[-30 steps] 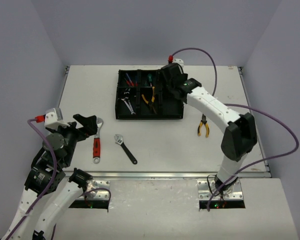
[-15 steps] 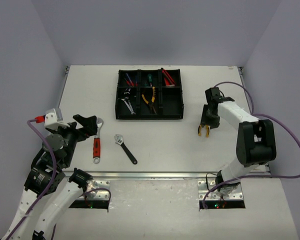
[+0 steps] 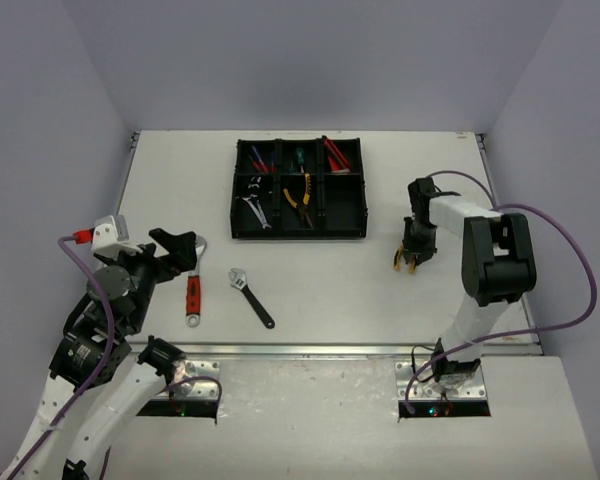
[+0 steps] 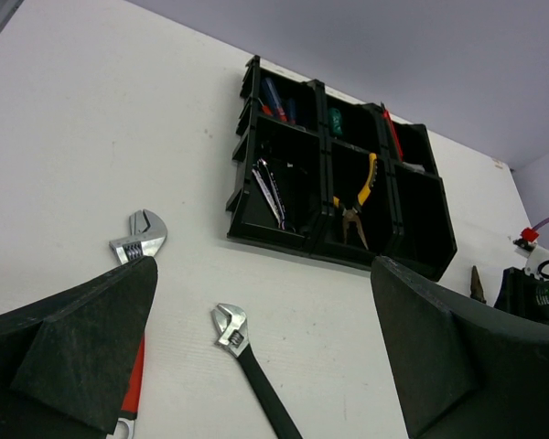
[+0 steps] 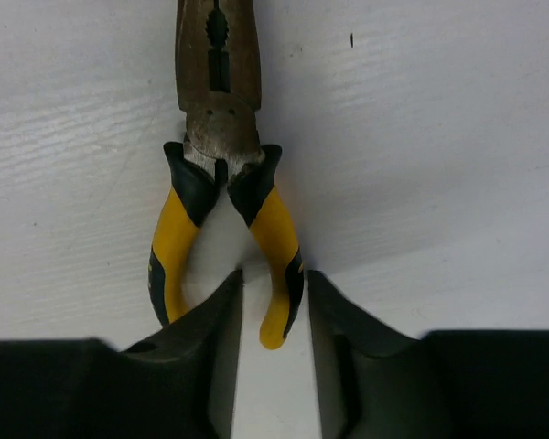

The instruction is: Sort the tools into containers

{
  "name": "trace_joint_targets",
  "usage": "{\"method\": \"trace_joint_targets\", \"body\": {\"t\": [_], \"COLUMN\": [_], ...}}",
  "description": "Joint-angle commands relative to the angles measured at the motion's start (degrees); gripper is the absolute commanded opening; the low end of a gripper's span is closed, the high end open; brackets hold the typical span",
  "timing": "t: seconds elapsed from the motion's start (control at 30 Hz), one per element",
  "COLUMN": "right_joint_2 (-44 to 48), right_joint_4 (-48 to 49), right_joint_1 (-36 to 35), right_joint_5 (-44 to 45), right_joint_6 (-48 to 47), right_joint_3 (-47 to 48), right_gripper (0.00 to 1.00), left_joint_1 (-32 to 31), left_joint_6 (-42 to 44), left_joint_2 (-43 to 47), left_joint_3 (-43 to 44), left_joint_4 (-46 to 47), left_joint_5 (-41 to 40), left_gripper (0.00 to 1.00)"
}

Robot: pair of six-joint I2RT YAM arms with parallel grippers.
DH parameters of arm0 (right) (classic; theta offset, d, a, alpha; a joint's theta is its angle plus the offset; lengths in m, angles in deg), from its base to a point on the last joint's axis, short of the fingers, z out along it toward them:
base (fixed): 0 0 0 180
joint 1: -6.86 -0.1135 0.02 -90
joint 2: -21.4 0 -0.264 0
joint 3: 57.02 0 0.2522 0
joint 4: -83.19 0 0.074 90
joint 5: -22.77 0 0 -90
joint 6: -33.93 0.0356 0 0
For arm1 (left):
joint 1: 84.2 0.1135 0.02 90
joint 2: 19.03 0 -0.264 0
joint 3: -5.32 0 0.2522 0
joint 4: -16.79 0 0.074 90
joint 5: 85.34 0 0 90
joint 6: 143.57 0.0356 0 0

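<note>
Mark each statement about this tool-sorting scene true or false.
1. The right gripper straddles one handle of the loose pliers. True.
2. The left gripper is shut on the red-handled wrench. False: its jaws stand open, holding nothing; the wrench lies on the table.
3. A second pair of pliers lies in the near-middle compartment of the tray. True.
4. The black-handled wrench is in the tray. False: it lies on the table, right of the red-handled wrench.
5. The near-right compartment holds a spanner. False: nothing shows in it.
</note>
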Motion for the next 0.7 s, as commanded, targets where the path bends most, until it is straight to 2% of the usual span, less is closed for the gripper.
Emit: {"method": "trace_joint_targets", "body": {"t": [0.0, 0.07, 0.13, 0.33, 0.37, 0.67], "right_joint_2": [-3.3, -3.8, -3.5, 3.7, 8.2, 22.6], "right_joint_4": [1.7, 1.7, 1.7, 2.9, 3.2, 7.1], "right_joint_1": [1.1, 1.1, 1.1, 1.1, 1.1, 0.2], "right_joint_5": [-1.9, -2.4, -2.7, -2.7, -2.6, -1.4], "right_joint_6": [-1.0, -1.1, -1.1, 0.6, 0.9, 2.0], "right_joint_3": [1.0, 0.9, 0.7, -2.7, -3.6, -7.9], "right_gripper": [0.21, 0.08, 0.01, 0.0, 0.0, 0.0], "left_joint_1": [-0.8, -0.8, -0.8, -0.9, -0.9, -0.9], "left_joint_6": [0.4, 0.5, 0.5, 0.4, 0.5, 0.4], "left_joint_2": [-1.1, -1.1, -0.9, -0.7, -0.9, -1.4], "left_joint_3": [0.2, 0.2, 0.2, 0.0, 0.1, 0.1], "left_joint_4": [2.0, 2.1, 2.1, 2.1, 2.1, 2.0], "left_joint_5": [0.3, 0.4, 0.4, 0.3, 0.4, 0.2], "left_gripper": [1.0, 1.0, 1.0, 1.0, 1.0, 1.0]}}
